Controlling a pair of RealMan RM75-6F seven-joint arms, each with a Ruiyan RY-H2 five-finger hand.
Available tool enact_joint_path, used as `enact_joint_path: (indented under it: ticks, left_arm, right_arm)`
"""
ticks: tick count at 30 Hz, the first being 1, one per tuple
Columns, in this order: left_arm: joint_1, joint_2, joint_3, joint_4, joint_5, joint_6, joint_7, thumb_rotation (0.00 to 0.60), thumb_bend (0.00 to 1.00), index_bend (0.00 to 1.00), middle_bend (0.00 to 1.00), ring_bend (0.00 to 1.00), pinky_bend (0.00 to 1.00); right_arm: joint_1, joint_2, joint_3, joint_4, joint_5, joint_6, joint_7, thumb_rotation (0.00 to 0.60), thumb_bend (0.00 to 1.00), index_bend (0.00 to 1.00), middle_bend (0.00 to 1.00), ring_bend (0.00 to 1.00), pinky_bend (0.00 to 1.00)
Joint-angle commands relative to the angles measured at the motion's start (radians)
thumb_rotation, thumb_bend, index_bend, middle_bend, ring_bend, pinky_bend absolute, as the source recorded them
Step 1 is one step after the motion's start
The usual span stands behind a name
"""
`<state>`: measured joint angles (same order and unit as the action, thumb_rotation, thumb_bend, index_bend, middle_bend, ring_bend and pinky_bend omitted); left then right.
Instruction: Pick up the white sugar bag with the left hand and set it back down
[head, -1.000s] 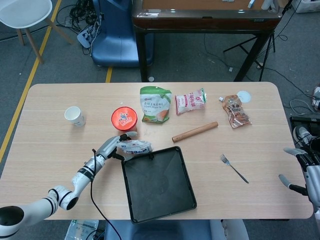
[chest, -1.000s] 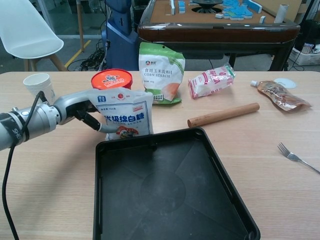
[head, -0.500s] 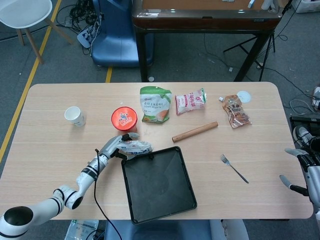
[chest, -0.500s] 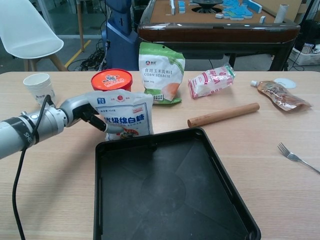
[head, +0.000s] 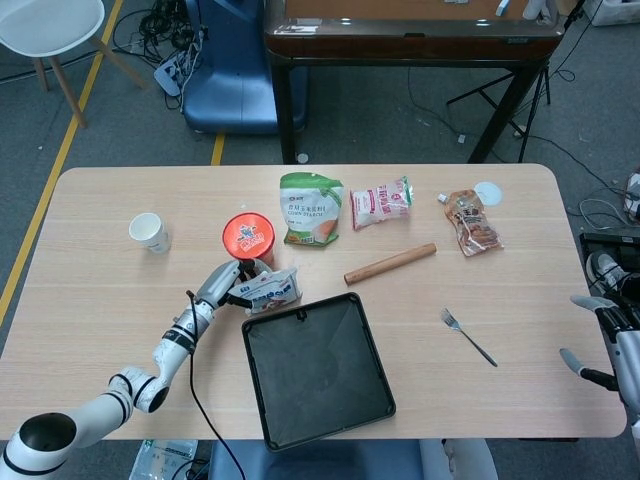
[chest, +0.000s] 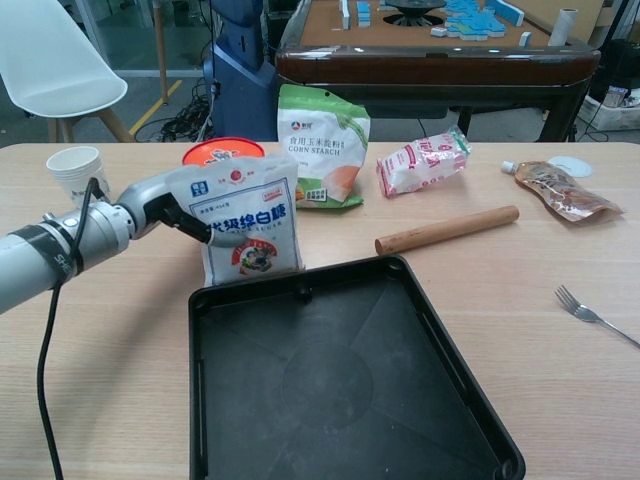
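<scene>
The white sugar bag (chest: 245, 222) with blue and red print stands nearly upright, its lower edge close to the table just behind the black tray (chest: 340, 380). My left hand (chest: 165, 205) grips its left side, fingers wrapped onto the front. In the head view the white sugar bag (head: 270, 290) sits between the red-lidded tub and the black tray's (head: 315, 368) far left corner, with the left hand (head: 225, 285) on it. My right hand (head: 610, 335) hangs at the table's right edge, fingers spread, holding nothing.
A red-lidded tub (head: 248, 237) stands right behind the bag. A green starch bag (head: 311, 208), a pink-white packet (head: 381, 202), a rolling pin (head: 390, 264), a brown pouch (head: 472, 222), a fork (head: 468, 336) and a paper cup (head: 148, 231) lie around the table.
The left hand has drawn the sugar bag back toward the red tub and tipped it more upright. The right hand has not moved.
</scene>
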<state>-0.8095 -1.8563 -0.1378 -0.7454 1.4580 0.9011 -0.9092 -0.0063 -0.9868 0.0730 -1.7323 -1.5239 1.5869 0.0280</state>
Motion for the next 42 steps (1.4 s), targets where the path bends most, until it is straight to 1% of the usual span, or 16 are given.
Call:
enact_joint_path:
  ticks: [1, 3, 7, 10, 13, 19, 23, 27, 30, 34, 37, 42]
  left_arm:
    - [0.002, 0.022, 0.005, -0.003, 0.016, 0.030, 0.016, 0.600, 0.21, 0.43, 0.57, 0.54, 0.53]
    - [0.004, 0.042, 0.012, -0.014, 0.030, 0.054, 0.034, 0.600, 0.21, 0.43, 0.57, 0.54, 0.53]
    - [0.017, 0.095, 0.032, -0.050, 0.071, 0.130, 0.125, 0.600, 0.21, 0.43, 0.57, 0.54, 0.53]
    - [0.030, 0.151, 0.050, -0.106, 0.103, 0.186, 0.238, 0.600, 0.21, 0.43, 0.57, 0.54, 0.53]
    - [0.040, 0.201, 0.063, -0.169, 0.123, 0.219, 0.346, 0.600, 0.21, 0.43, 0.57, 0.54, 0.53]
    - [0.064, 0.316, 0.081, -0.386, 0.143, 0.254, 0.617, 0.600, 0.21, 0.43, 0.58, 0.54, 0.53]
    - [0.079, 0.357, 0.085, -0.515, 0.146, 0.268, 0.804, 0.600, 0.21, 0.44, 0.59, 0.54, 0.53]
    - [0.094, 0.366, 0.088, -0.608, 0.149, 0.282, 0.975, 0.600, 0.21, 0.44, 0.60, 0.55, 0.53]
    - [0.103, 0.350, 0.087, -0.639, 0.156, 0.299, 1.083, 0.600, 0.21, 0.44, 0.60, 0.55, 0.54]
    - [0.114, 0.319, 0.081, -0.645, 0.160, 0.318, 1.260, 0.600, 0.21, 0.45, 0.60, 0.55, 0.55]
    - [0.123, 0.286, 0.084, -0.621, 0.193, 0.351, 1.406, 0.600, 0.21, 0.44, 0.60, 0.55, 0.56]
    - [0.139, 0.248, 0.090, -0.597, 0.222, 0.384, 1.532, 0.600, 0.21, 0.44, 0.61, 0.55, 0.56]
  right_arm:
    - [0.001, -0.001, 0.000, 0.001, -0.004, 0.001, 0.001, 0.600, 0.18, 0.28, 0.31, 0.19, 0.19]
    - [0.002, -0.001, 0.000, 0.001, -0.008, 0.001, 0.003, 0.600, 0.18, 0.28, 0.31, 0.19, 0.19]
    - [0.004, -0.004, -0.001, 0.006, -0.016, 0.002, 0.008, 0.600, 0.18, 0.28, 0.31, 0.19, 0.19]
    - [0.007, -0.009, -0.002, 0.013, -0.024, -0.001, 0.015, 0.600, 0.18, 0.28, 0.31, 0.19, 0.19]
    - [0.009, -0.014, -0.003, 0.020, -0.030, -0.001, 0.023, 0.600, 0.18, 0.28, 0.31, 0.19, 0.19]
    - [0.015, -0.022, -0.005, 0.035, -0.042, -0.003, 0.038, 0.600, 0.18, 0.28, 0.31, 0.19, 0.19]
    - [0.016, -0.026, -0.006, 0.043, -0.047, -0.002, 0.047, 0.600, 0.18, 0.28, 0.31, 0.19, 0.19]
    - [0.014, -0.027, -0.008, 0.049, -0.049, 0.001, 0.054, 0.600, 0.18, 0.28, 0.31, 0.19, 0.19]
    - [0.011, -0.028, -0.009, 0.053, -0.048, 0.005, 0.061, 0.600, 0.18, 0.28, 0.31, 0.19, 0.19]
    - [0.007, -0.030, -0.011, 0.062, -0.045, 0.008, 0.069, 0.600, 0.17, 0.28, 0.31, 0.19, 0.19]
    - [0.004, -0.033, -0.012, 0.069, -0.043, 0.011, 0.076, 0.600, 0.18, 0.28, 0.31, 0.19, 0.19]
    - [0.002, -0.035, -0.013, 0.076, -0.041, 0.012, 0.083, 0.600, 0.18, 0.28, 0.31, 0.19, 0.19]
